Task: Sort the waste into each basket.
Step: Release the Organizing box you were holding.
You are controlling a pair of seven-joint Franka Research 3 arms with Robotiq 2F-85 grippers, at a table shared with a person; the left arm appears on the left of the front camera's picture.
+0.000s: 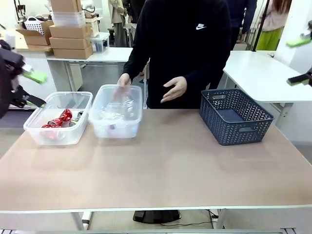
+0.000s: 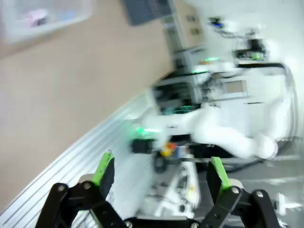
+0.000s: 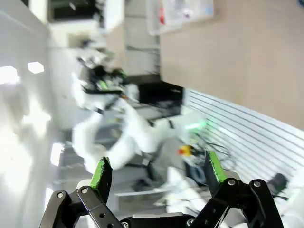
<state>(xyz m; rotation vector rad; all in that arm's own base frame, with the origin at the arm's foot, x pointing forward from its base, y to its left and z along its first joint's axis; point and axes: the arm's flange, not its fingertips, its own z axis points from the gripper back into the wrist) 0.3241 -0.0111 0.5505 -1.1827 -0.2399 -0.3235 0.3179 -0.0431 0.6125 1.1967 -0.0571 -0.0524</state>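
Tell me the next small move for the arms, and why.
Probably hold both arms back: red and silver metal cans lie in the left clear plastic tub, clear plastic bottles in the right tub, where the person's hand reaches. The dark blue lattice basket looks empty.

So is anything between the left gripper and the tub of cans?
Nothing visible. The left gripper hangs open beside the left tub, whose top is uncovered above the cans; the person's hand is over the other tub.
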